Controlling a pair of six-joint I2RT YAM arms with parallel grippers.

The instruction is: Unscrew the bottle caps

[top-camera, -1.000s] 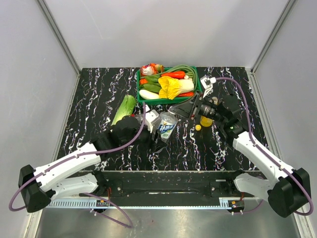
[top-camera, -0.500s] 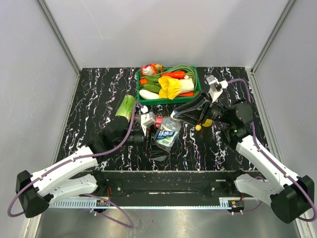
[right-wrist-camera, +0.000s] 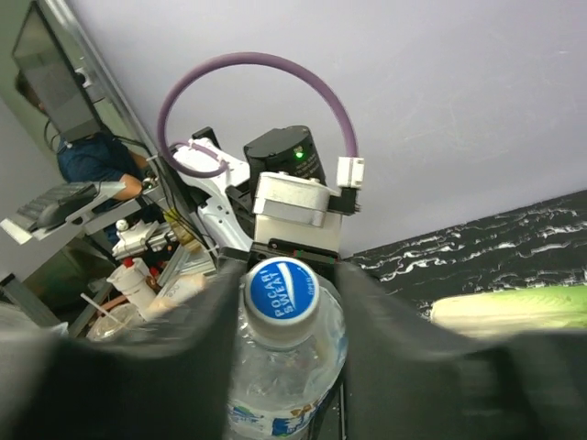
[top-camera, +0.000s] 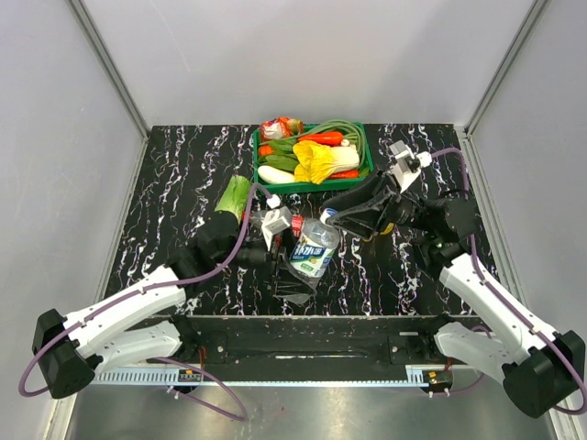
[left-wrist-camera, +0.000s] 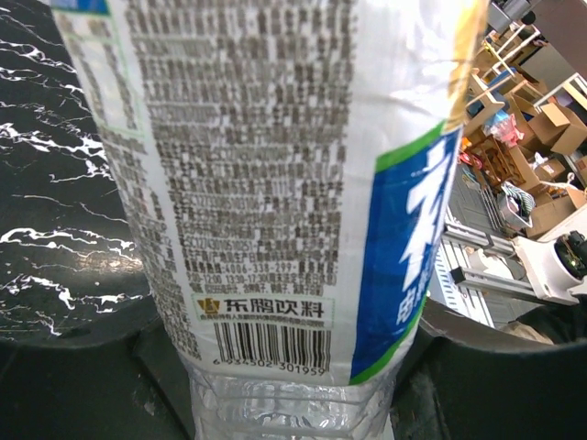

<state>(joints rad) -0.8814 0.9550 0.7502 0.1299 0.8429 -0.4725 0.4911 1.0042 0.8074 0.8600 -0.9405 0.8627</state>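
A clear plastic Pocari Sweat bottle hung tilted above the black marbled worktop, between the two arms and just near of a green basket of vegetables. The left hand was clenched around the bottle's labelled body, a dark finger pressing either side down by the barcode. At the far end of the bottle sat its white cap, printed blue on top and not yet off. The right hand straddled that cap, one finger to each side. Both were blurred in the wrist view, so I could not tell whether they were pinching the cap or standing just off it.

The bottle looked thin-walled and light, likely to buckle or twist under a hard squeeze, so the labelled middle seemed the soundest place to brace it. The cap looked small, stiff and possibly slick, and best gripped squarely across its side rim, not on the flat top.
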